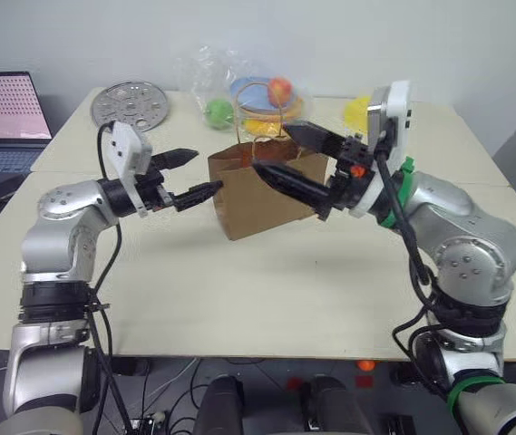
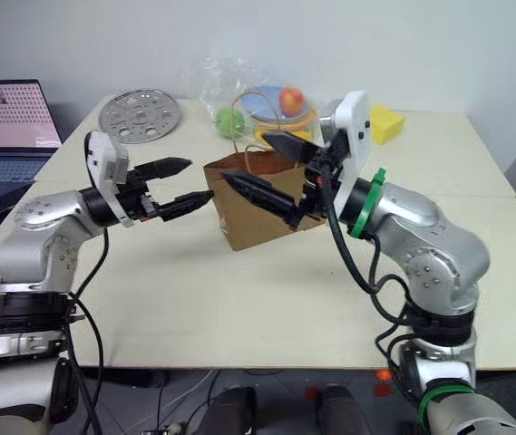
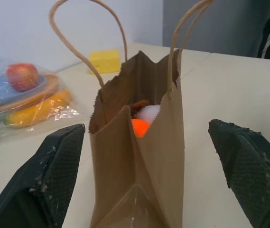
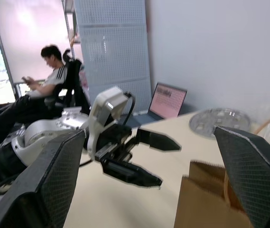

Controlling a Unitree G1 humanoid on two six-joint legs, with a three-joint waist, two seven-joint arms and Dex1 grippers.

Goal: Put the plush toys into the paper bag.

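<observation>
The brown paper bag (image 1: 256, 198) stands upright on the table (image 1: 239, 290) with its handles up. Looking into its mouth in the left wrist view, I see the plush toys inside: an orange one (image 3: 140, 127) and a white one (image 3: 150, 113) behind it. My left gripper (image 1: 205, 172) is open, level beside the bag's left edge, with nothing between its fingers. My right gripper (image 1: 271, 147) is open too, reaching in from the right over the bag's top, and it holds nothing. The right wrist view shows the left gripper (image 4: 169, 161) facing the bag's corner (image 4: 206, 199).
Behind the bag lies a clear plastic bag (image 1: 239, 91) with plastic fruit on a plate. A round metal disc (image 1: 129, 102) sits at the back left and a yellow block (image 1: 355, 111) at the back right. A laptop (image 1: 4, 118) stands off the left. A seated person (image 4: 44, 88) is across the room.
</observation>
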